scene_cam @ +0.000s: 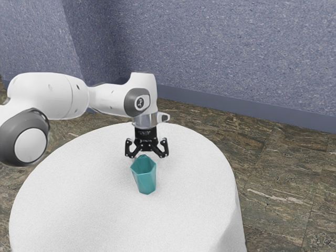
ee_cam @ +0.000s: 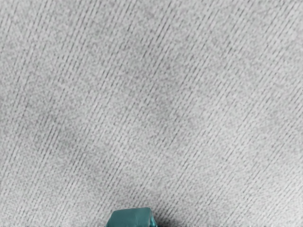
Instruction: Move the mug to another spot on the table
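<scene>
We see soft, even light across the exterior view: the white counter (scene_cam: 79,199) reads bright and matte, and the mug (scene_cam: 143,176) throws a faint, short shadow at its foot. The arm (scene_cam: 52,100) is lit from above, its underside shading to grey. In the wrist view the counter looks greyer, mottled with vague darker patches.

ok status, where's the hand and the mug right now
Hand open, poised just above the teal mug. Mug upright on the white table, not gripped. No obstacle seen near it.
</scene>
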